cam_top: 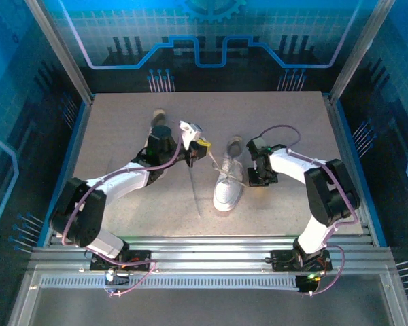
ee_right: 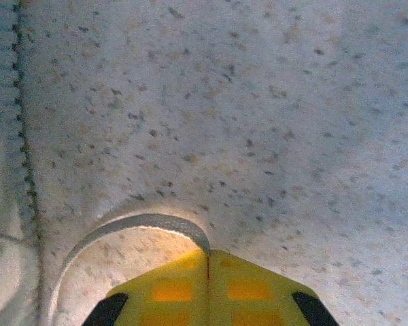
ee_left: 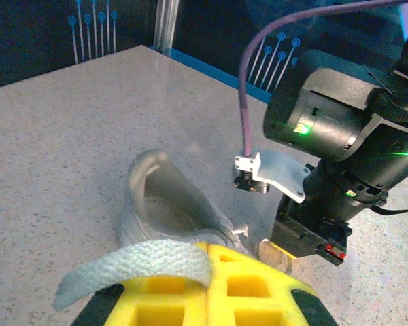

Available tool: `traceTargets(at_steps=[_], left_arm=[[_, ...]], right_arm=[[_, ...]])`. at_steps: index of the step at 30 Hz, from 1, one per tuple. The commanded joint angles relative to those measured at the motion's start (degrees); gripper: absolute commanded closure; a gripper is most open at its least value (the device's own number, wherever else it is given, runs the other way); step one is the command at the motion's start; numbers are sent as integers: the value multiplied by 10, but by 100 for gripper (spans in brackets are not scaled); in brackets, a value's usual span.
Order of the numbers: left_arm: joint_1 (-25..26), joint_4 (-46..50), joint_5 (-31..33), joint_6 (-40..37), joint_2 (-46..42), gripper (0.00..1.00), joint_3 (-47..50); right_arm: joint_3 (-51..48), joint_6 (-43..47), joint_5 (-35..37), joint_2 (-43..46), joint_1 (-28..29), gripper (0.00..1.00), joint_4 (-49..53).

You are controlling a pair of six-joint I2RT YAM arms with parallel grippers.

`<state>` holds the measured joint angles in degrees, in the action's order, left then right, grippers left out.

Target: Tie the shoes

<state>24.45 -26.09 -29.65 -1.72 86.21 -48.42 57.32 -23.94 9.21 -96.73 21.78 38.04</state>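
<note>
One white shoe (cam_top: 228, 183) lies mid-table with its toe toward the near edge. In the left wrist view it shows as a heel and a dark opening (ee_left: 160, 197). My left gripper (cam_top: 202, 145) hovers up and left of it, its yellow fingers (ee_left: 258, 285) shut on a flat white lace (ee_left: 139, 265). A thin lace (cam_top: 194, 193) trails down over the table. My right gripper (cam_top: 249, 181) is down at the shoe's right side. Its jaws (ee_right: 208, 257) are shut on a lace (ee_right: 146, 223) that arcs left toward the shoe's stitched side (ee_right: 7, 136).
A pale rounded thing (cam_top: 158, 117) pokes out behind the left arm's wrist, mostly hidden. The right arm's wrist (ee_left: 340, 129) and its purple cable hang close in front of the left gripper. Raised rails edge the speckled table (cam_top: 292, 122).
</note>
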Motion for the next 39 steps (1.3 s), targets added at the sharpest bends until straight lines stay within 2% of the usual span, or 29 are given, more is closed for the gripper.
traceTargets(at_steps=[1,5,9,13,17,26,35,39], left_arm=[[-14,43,-18,-22,-41,100,-14],[-34,79,-2,-11,-59,100,-32],[-76,125,11,39,-65,100,-59],[-152,141,-4,96,-56,100,-63],[-232,132,-14,130,-47,100,-44],[-380,144,-45,193,-2,100,-48],[-438,137,-67,218,14,100,-19],[-448,149,-80,216,10,100,-11]], right_arm=[[-2,24,29,83,-30,100,41],[6,64,43,185,-75,100,63],[17,103,28,238,-144,100,70],[19,121,3,247,-202,100,51],[15,127,-16,226,-229,100,29],[5,143,-10,227,-310,100,4],[-5,172,18,210,-362,100,2],[-7,185,29,220,-378,100,4]])
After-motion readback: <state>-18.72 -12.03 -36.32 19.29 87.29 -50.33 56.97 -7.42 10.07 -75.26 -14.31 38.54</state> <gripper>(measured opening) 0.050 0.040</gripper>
